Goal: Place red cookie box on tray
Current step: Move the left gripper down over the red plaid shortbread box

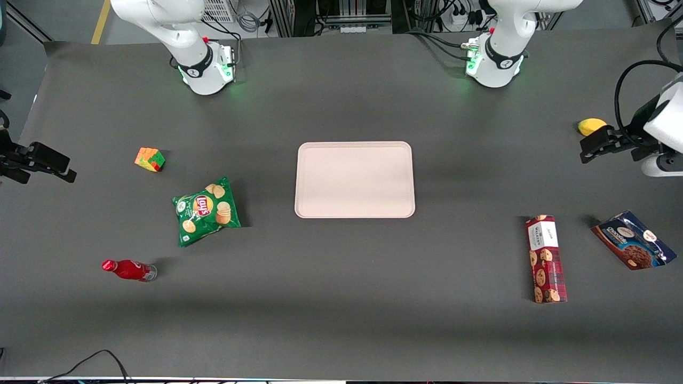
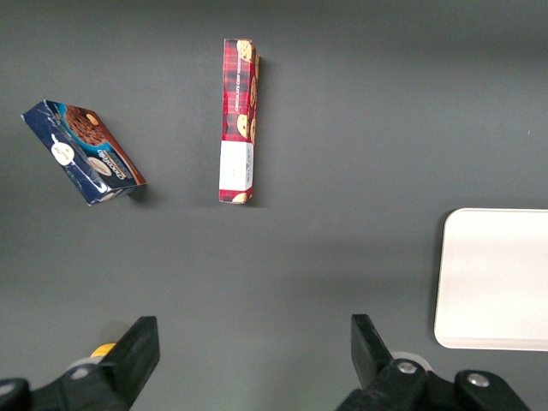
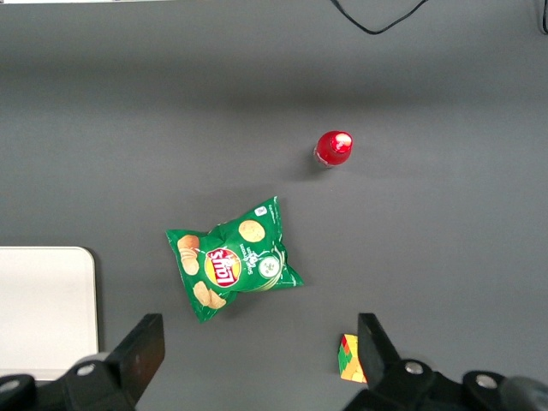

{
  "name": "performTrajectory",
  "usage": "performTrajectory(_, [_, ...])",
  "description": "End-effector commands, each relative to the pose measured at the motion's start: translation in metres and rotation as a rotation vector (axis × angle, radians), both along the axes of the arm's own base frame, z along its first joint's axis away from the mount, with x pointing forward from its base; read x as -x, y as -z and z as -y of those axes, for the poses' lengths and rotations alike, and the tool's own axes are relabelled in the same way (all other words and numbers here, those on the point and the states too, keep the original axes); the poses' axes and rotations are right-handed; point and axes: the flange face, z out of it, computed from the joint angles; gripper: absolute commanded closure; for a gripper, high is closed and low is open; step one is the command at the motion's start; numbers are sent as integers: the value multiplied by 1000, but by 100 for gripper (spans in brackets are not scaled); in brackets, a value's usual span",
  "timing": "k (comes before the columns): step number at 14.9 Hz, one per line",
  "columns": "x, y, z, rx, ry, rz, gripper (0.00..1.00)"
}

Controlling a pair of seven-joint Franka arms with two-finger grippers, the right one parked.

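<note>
Jaws [image 1: 589,151] of the working arm spread wide, holding nothing, hovering above the tabletop [image 1: 341,298] at the working arm's end, just beside a yellow object [image 1: 591,126]. Red cookie box [image 1: 545,258] lies flat on the tabletop, well apart from the jaws and nearer the front camera, white label end pointing away from that camera. Blue cookie box [image 1: 633,246] lies near it, closer to the table's end. Tray [image 1: 355,180] sits mid-table with nothing on it, well apart from the box. Wrist view shows both boxes, tray corner [image 2: 492,278], all untouched.
</note>
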Motion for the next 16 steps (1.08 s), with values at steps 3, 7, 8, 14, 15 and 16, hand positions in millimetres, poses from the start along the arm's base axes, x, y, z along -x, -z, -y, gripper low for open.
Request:
performTrajectory(3, [7, 1, 3, 25, -2, -26, 0])
performTrajectory(7, [0, 11, 1, 32, -5, 3, 0])
performTrajectory(8, [-4, 20, -2, 28, -8, 23, 0])
performTrajectory(14, [-48, 107, -27, 13, -38, 67, 0])
performTrajectory(15, [-56, 127, -31, 9, -47, 58, 0])
performTrajectory(16, [-65, 148, -36, 5, -54, 49, 0])
